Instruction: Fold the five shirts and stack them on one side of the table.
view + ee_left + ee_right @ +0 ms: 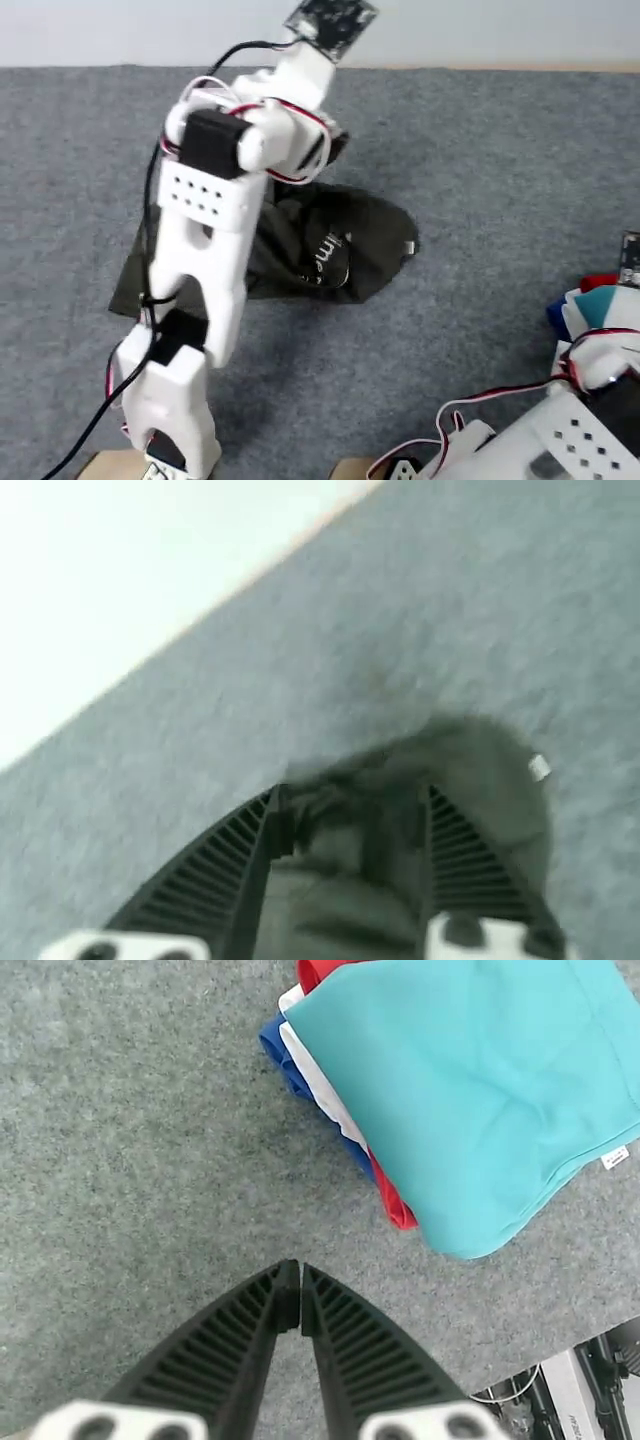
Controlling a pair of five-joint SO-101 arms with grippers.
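Observation:
A dark olive shirt (340, 245) lies crumpled in the middle of the grey table. My left arm stretches over it. In the left wrist view my left gripper (350, 805) is open above the dark shirt (480, 780). A stack of folded shirts (590, 305) sits at the table's right side: teal shirt (480, 1090) on top, then red (395, 1205), white (320, 1090) and blue (285, 1060) edges. My right gripper (300, 1280) hangs shut and holding nothing over bare table beside the stack.
The grey felt table surface (480, 150) runs to a far edge below a white wall. My right arm's white body (560, 430) and its cables sit at the front right corner. A small white tag (538, 768) shows on the dark shirt.

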